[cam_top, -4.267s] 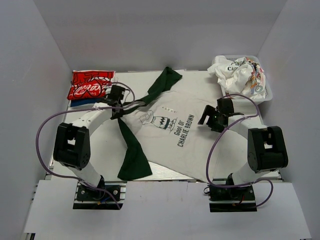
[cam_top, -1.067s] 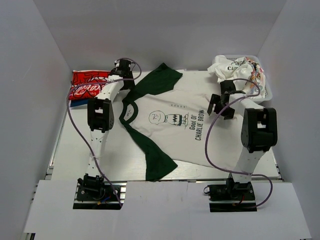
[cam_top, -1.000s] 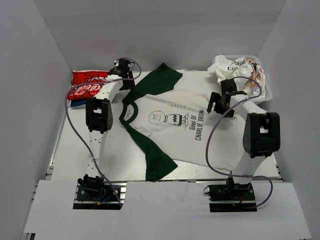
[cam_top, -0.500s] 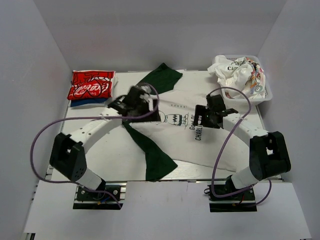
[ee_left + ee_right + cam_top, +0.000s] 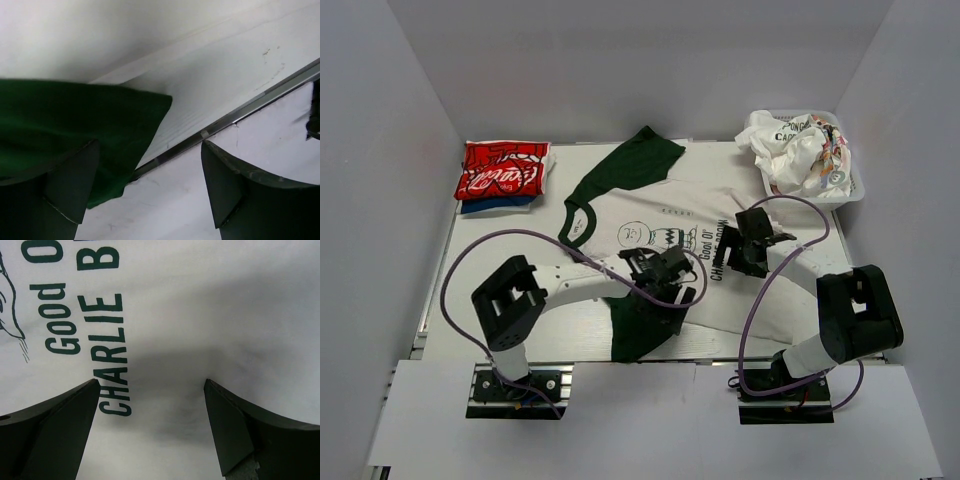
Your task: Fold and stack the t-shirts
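Note:
The off-white Charlie Brown t-shirt (image 5: 675, 205) with dark green sleeves lies spread flat on the table. My left gripper (image 5: 670, 295) hovers open over its near green sleeve (image 5: 635, 335), by the table's front edge. In the left wrist view that sleeve (image 5: 75, 125) lies under the left finger and nothing sits between the fingers of the left gripper (image 5: 150, 192). My right gripper (image 5: 742, 255) hangs open just above the shirt's right half. The right wrist view shows the right gripper (image 5: 150, 427) over plain cloth (image 5: 210, 315) beside the print (image 5: 112, 355). A folded red Coca-Cola t-shirt (image 5: 503, 168) rests at the back left.
A white mesh basket (image 5: 855, 188) at the back right holds crumpled t-shirts (image 5: 790, 145). Something blue (image 5: 495, 205) lies under the red shirt. The table's metal front rail (image 5: 225, 125) runs just beyond the green sleeve. White walls close in the sides and back.
The left arm has drawn back from the far side of the shirt. The left gripper swung from the collar area to the near green sleeve; the right one moved only slightly nearer over the print.

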